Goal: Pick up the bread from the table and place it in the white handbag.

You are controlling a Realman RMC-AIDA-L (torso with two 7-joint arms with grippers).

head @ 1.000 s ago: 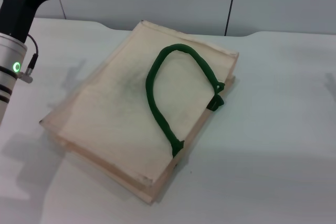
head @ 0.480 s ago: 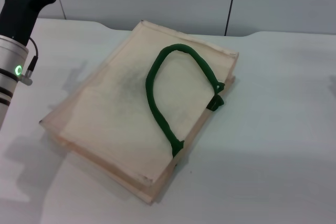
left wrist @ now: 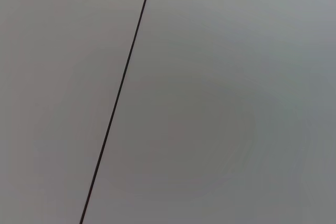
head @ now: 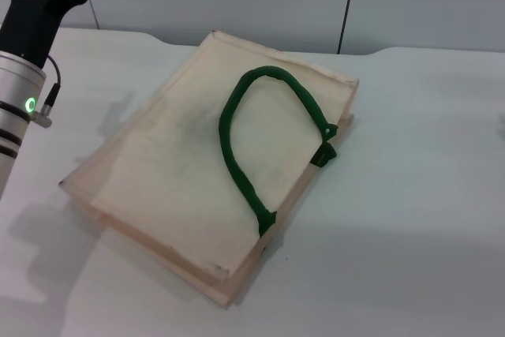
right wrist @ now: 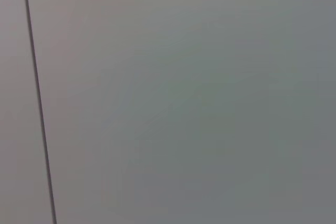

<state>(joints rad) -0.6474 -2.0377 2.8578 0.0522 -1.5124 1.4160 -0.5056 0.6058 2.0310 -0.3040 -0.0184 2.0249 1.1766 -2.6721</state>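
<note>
While your left arm (head: 24, 76) stands raised at the far left edge of the head view, its gripper runs off the top of the picture, so you cannot tell whether the fingers are apart or together. Its wrist camera shows only a blank grey wall with a dark seam. Your right gripper is not in view anywhere.

Next outward lies the white handbag (head: 181, 171), flat on the table (head: 410, 195), its green handle (head: 237, 155) looped across the upper face. The bread shows in no view.

That is your main risk: with no loaf located, any reach would be blind. The second, in my judgement, is the bag itself; lying flat with its mouth closed, it offers no opening, and a loaf could simply rest on the cloth or slide off. The handle could also snag a finger.
</note>
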